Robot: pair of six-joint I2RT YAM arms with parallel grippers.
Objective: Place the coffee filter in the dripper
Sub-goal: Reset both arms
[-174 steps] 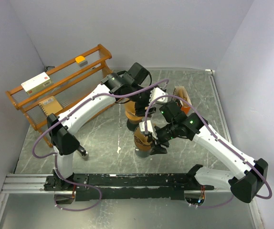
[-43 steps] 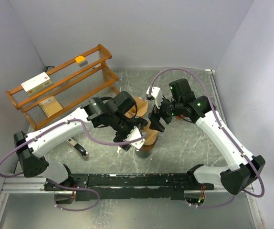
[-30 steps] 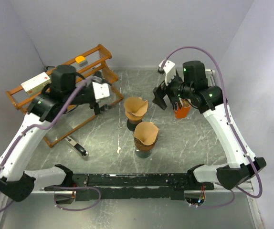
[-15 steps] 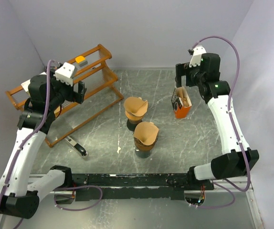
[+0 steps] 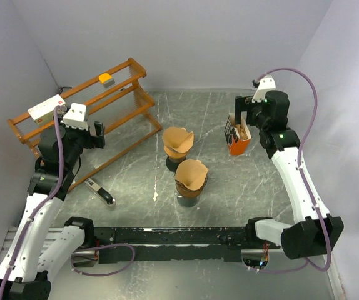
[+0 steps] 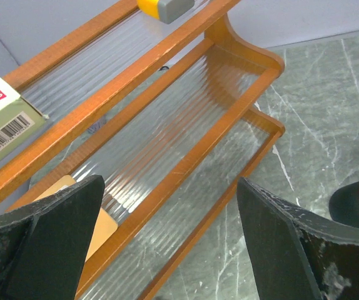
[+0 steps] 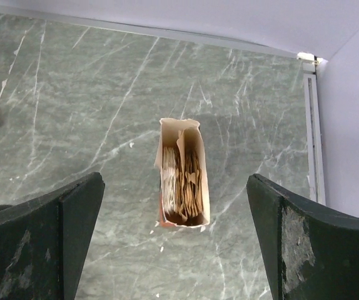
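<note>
two drippers in the top view, far dripper (image 5: 172, 163) and near dripper (image 5: 189, 192), stood mid-desk (image 5: 248, 187). each had a brown paper cone seated in its mouth: far filter (image 5: 178, 139), near filter (image 5: 191, 173). task looked done or close to it. left gripper (image 5: 96, 134) hung by the wooden rack (image 5: 123, 81), right gripper (image 5: 242, 120) hung over the orange filter pack (image 5: 237, 144). neither held anything.

left wrist view: fingers (image 6: 48, 244) stood wide apart with nothing between them. rack shelves lay below, with a barcoded box (image 6: 1, 122) on the top one.

right wrist view: fingers were wide apart here too. the pack sat straight below, open-topped, with spare filters (image 7: 182, 181) stacked upright inside.

handling, my read: filters are thin, light, floppy paper, easy to crease, and easy to pull two at once. best hold is a light pinch on the top rim of one sheet. a seated cone would likely tip or pop out if nudged, so any reseating should press the inside wall, not the rim.
</note>
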